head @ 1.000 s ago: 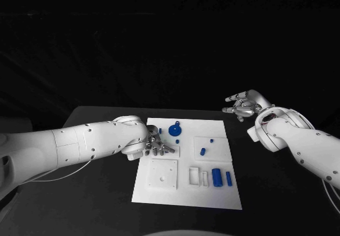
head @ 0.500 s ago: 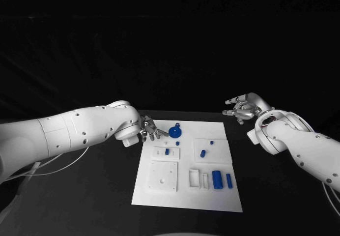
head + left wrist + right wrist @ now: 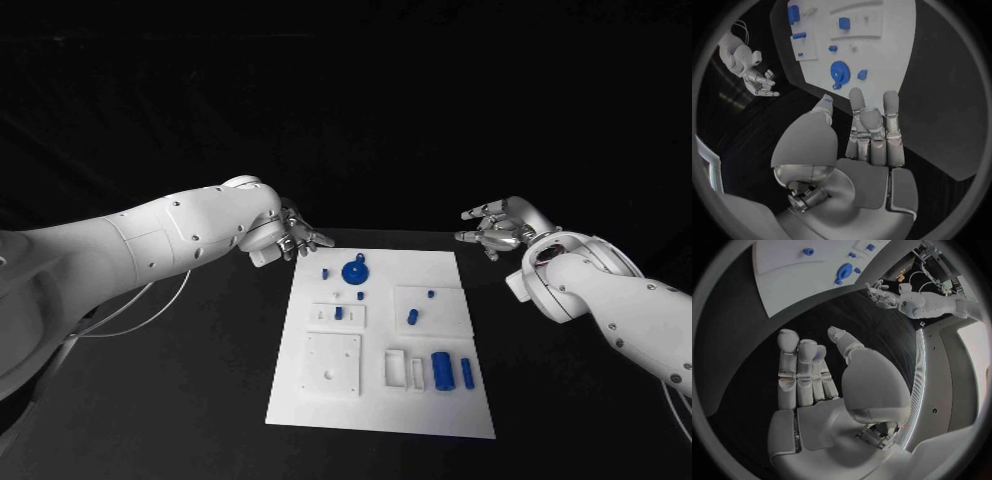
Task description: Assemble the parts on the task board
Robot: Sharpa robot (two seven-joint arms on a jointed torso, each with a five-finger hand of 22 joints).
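Observation:
The white task board (image 3: 433,268) lies in the middle of the black table. On it are a round blue part (image 3: 356,269) near the far edge, a short blue peg (image 3: 339,313) standing in a small white block, another blue piece (image 3: 413,316), and two blue cylinders (image 3: 441,369) near the front right. My left hand (image 3: 296,238) hovers off the board's far left corner, fingers partly curled, holding nothing (image 3: 870,130). My right hand (image 3: 490,225) hangs beyond the far right corner, fingers spread and empty (image 3: 817,375).
A white square plate (image 3: 330,367) and a white slotted holder (image 3: 397,362) sit on the board's near half. Black table surface (image 3: 188,390) lies to the left and right of the board.
My left hand has moved off the board's left side and drawn back past the far left corner, uncovering the blue peg in its white block. My right hand has sunk slightly.

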